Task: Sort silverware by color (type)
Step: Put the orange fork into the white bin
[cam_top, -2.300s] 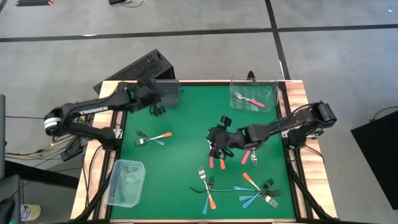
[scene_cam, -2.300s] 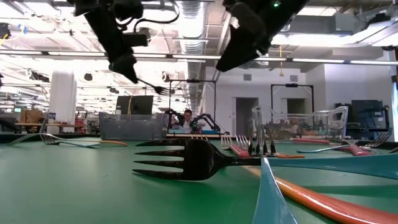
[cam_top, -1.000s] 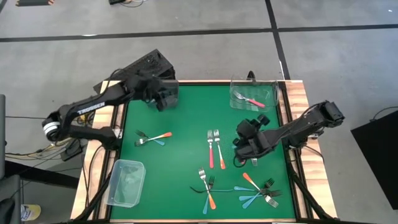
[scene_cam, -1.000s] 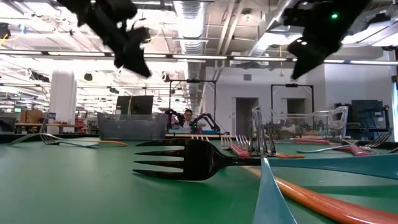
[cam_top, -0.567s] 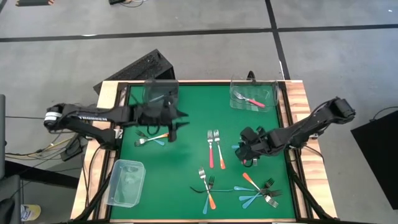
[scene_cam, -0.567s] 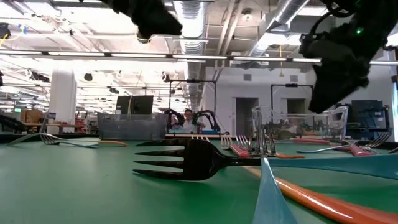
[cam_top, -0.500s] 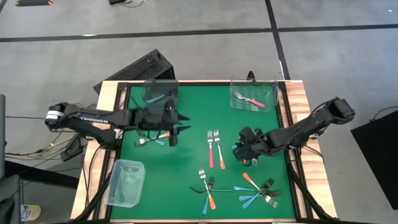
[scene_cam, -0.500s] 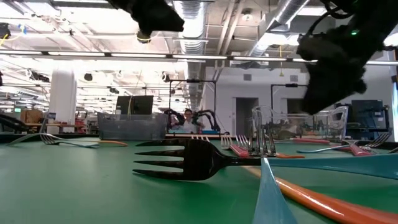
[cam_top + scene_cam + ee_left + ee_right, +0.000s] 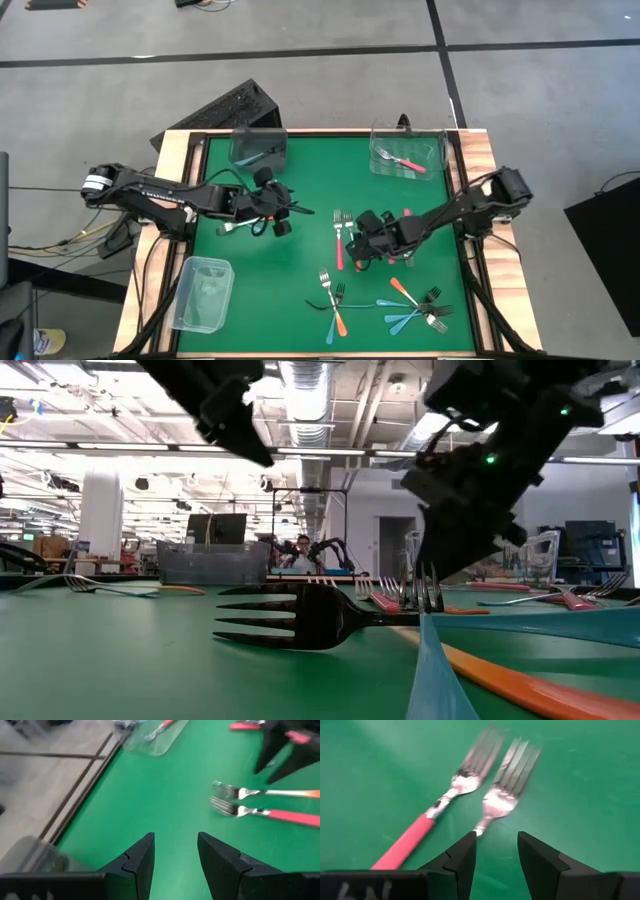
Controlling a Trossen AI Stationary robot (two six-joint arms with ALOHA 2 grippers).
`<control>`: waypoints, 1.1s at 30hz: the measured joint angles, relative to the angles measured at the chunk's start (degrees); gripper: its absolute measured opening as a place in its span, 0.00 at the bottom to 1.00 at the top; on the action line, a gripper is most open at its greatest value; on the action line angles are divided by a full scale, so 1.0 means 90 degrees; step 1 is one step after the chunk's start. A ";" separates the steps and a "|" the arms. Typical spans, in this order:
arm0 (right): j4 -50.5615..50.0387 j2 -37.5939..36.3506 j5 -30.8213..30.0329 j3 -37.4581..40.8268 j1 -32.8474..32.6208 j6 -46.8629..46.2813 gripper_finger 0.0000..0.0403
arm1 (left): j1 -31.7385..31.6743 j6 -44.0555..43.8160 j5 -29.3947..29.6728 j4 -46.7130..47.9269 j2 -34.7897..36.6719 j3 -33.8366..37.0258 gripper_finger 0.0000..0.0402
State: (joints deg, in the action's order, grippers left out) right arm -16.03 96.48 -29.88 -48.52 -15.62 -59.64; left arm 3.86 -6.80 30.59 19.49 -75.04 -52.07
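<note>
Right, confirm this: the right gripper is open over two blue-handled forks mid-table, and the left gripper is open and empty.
One thing is wrong: the handle colour. The right wrist view shows the open right gripper over two forks, the visible handle pink-red, not blue; the high view agrees. The left gripper is open and empty, as you said.

light: bright, even, from ceiling strip lamps [image 9: 330,452]
shadows: faint
blur: near forks [image 9: 300,615] and wrist views soft
</note>
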 joint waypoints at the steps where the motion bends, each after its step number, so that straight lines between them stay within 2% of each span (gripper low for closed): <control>1: 0.0000 0.0112 0.0008 -0.0075 0.0000 -0.0001 0.42 | 0.0002 -0.0043 0.0034 -0.0041 -0.0013 -0.0003 0.34; 8: 0.0046 0.0656 0.0387 -0.0341 0.0188 -0.0050 0.42 | 0.0004 -0.0151 0.0090 -0.0067 -0.0136 -0.0010 0.34; 15: -0.0019 0.0956 0.0357 -0.0608 0.0206 0.0187 0.42 | 0.0002 -0.0163 0.0097 -0.0083 -0.0345 -0.0012 0.34; 19: -0.0366 0.0933 0.0412 -0.0637 0.0253 0.0244 0.32 | 0.0002 -0.0215 0.0103 -0.0061 -0.0417 -0.0017 0.34; 25: -0.0668 0.0702 0.0654 -0.0617 0.0341 0.0600 0.06 | 0.0006 -0.0450 -0.0237 0.0121 -0.0416 -0.0012 0.34; 27: -0.0735 0.0605 0.0718 -0.0602 0.0342 0.0806 0.04 | 0.0031 -0.0492 -0.0323 0.0199 -0.0406 -0.0012 0.34; 30: -0.0884 0.0357 0.0703 -0.0584 0.0409 0.0987 0.07 | 0.0040 -0.0523 -0.0330 0.0449 -0.0389 -0.0012 0.34; 33: -0.0862 -0.0053 0.0333 -0.0517 0.0436 0.1158 0.08 | 0.0041 -0.0659 -0.0236 0.0724 -0.0390 -0.0012 0.34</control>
State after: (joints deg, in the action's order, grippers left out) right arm -23.79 96.00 -26.88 -53.18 -11.69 -49.22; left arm 4.23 -12.73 28.46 26.01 -78.55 -52.18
